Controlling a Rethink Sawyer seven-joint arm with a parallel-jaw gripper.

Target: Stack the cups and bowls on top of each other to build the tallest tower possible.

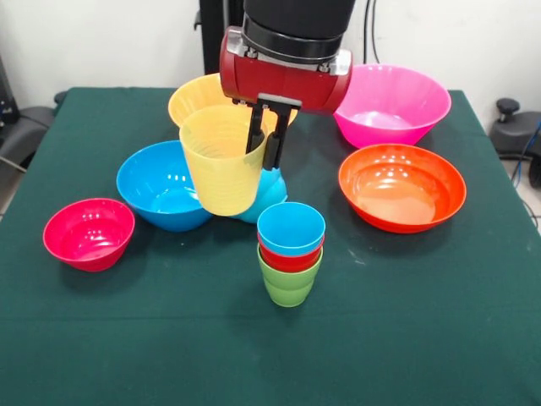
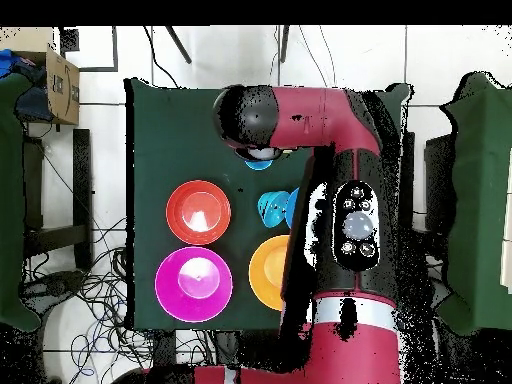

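My gripper (image 1: 263, 150) is shut on the rim of the ribbed yellow cup (image 1: 221, 165) and holds it tilted above the table, up and to the left of the tower. The tower (image 1: 290, 254) is a lime green cup (image 1: 288, 286) at the base, a red cup (image 1: 290, 257) in it and a light blue cup (image 1: 291, 227) on top. The small light blue bowl (image 1: 273, 188) is partly hidden behind the yellow cup. In the overhead view the arm (image 2: 340, 200) hides the gripper and the yellow cup.
On the green table (image 1: 423, 338) stand the medium blue bowl (image 1: 159, 188), small magenta bowl (image 1: 89, 233), yellow-orange bowl (image 1: 193, 95), pink bowl (image 1: 393, 101) and red-orange bowl (image 1: 401, 186). The overhead view shows the red-orange (image 2: 198, 211), pink (image 2: 194, 284) and yellow-orange (image 2: 264, 272) bowls.
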